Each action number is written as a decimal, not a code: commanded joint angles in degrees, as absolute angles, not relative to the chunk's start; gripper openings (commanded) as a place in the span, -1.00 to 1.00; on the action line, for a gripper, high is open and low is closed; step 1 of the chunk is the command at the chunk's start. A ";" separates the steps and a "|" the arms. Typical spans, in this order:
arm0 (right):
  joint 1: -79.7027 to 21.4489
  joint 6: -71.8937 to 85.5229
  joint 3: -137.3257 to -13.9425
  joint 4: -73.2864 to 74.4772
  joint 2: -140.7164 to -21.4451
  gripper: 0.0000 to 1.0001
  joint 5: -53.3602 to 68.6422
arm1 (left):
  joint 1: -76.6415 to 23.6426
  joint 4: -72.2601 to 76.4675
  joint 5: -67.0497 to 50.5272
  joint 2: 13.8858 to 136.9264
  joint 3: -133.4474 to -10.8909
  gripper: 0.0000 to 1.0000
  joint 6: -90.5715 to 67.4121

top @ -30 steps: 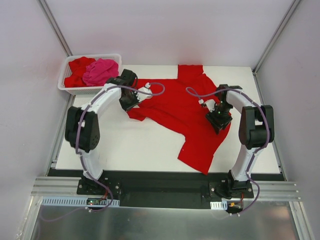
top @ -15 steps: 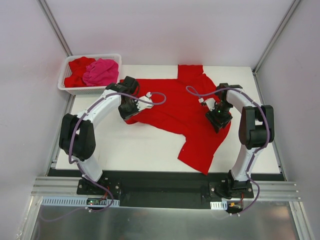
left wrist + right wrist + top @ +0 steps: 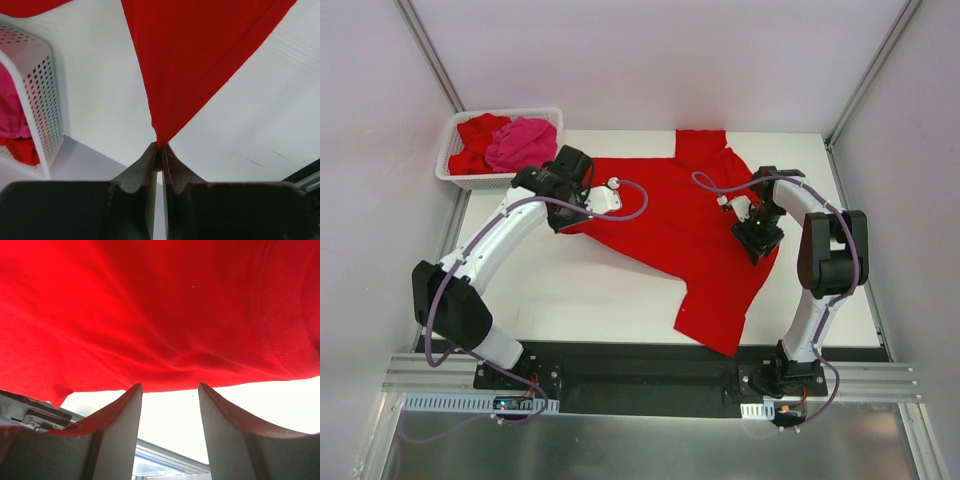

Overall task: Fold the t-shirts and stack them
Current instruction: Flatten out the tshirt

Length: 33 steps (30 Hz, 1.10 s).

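A bright red t-shirt [image 3: 670, 220] lies spread and rumpled across the middle and right of the white table. My left gripper [image 3: 572, 212] is at its left corner. In the left wrist view that gripper [image 3: 160, 150] is shut on the tip of the red t-shirt [image 3: 200, 50], which stretches away taut. My right gripper [image 3: 757, 235] hovers over the shirt's right side. Its jaws [image 3: 170, 387] stand open with nothing between them, and the red cloth [image 3: 160, 315] lies just past the fingertips. More t-shirts, red [image 3: 475, 135] and hot pink [image 3: 523, 143], sit in the basket.
A white lattice basket [image 3: 510, 112] stands at the table's back left corner, close to my left gripper, and its wall [image 3: 42, 100] shows in the left wrist view. White walls and metal frame posts surround the table [image 3: 580, 290].
My left arm has swung its elbow out to the left while keeping hold of the shirt corner, pulling it slightly leftward. The right gripper has stayed in place over the cloth.
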State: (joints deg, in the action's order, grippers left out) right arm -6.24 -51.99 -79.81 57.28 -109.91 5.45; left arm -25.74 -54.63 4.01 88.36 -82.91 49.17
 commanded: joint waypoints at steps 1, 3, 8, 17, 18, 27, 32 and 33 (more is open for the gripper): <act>-6.59 -51.59 -79.89 58.27 -108.98 0.02 6.77 | -28.29 -58.36 10.63 83.51 -80.69 -0.88 50.19; -6.59 -51.59 -79.89 58.27 -108.90 0.01 6.77 | -30.05 -59.76 12.03 82.80 -79.72 -0.87 49.48; -6.77 -51.59 -79.89 58.27 -108.90 -0.02 7.03 | -33.57 -63.37 15.37 81.48 -80.77 -0.86 47.81; -8.26 -51.24 -79.80 58.09 -109.42 -0.07 8.17 | -36.38 -63.81 23.98 81.39 -86.57 -0.85 49.83; -8.44 -51.24 -79.80 58.01 -109.42 -0.08 8.26 | -36.65 -63.81 24.60 80.95 -86.66 -0.84 50.36; -8.96 -51.59 -79.63 58.10 -109.86 -0.07 8.00 | -39.72 -71.79 16.04 78.93 -84.02 -0.49 40.36; -9.05 -52.29 -79.89 58.53 -110.21 -0.06 7.47 | -39.64 -76.38 9.22 76.73 -82.36 -0.24 39.73; -8.97 -52.12 -79.98 58.54 -110.13 -0.06 7.56 | -39.38 -73.42 10.10 76.21 -81.48 -0.22 40.16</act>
